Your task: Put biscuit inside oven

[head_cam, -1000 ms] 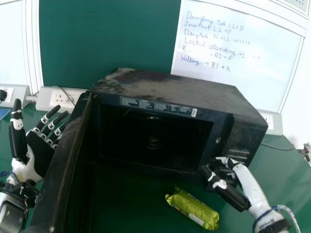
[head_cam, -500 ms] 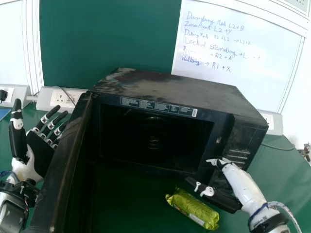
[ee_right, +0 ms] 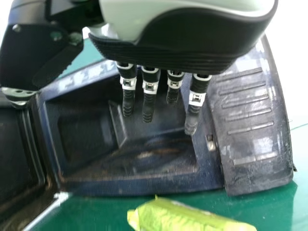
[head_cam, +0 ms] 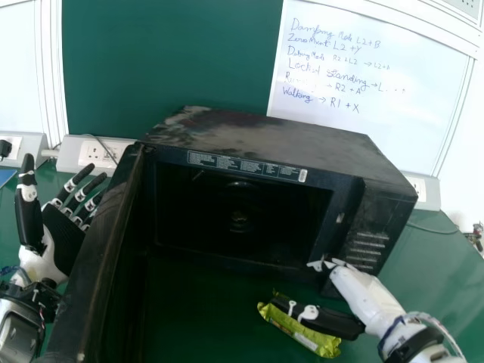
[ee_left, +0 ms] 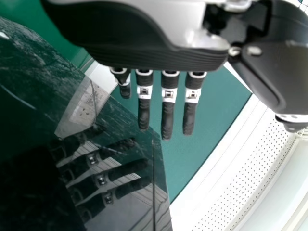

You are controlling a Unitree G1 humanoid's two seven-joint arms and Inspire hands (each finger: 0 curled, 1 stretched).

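Yellow-green biscuit packet (head_cam: 304, 338) is lying on green desk (head_cam: 442, 291), in front of black oven (head_cam: 265, 140). Oven door (head_cam: 98, 249) is standing open. Right robot hand (head_cam: 361, 293) is hanging spread, its thumb crossing over packet; contact is staying unclear. Left robot hand (head_cam: 64, 236) is resting spread beside door's outer side.

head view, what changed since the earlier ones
The right black-and-white robot hand moved left and toward the robot; its thumb now overlaps the yellow-green biscuit packet. Nothing was grasped or released. Packet, open black oven and left robot hand stayed put.
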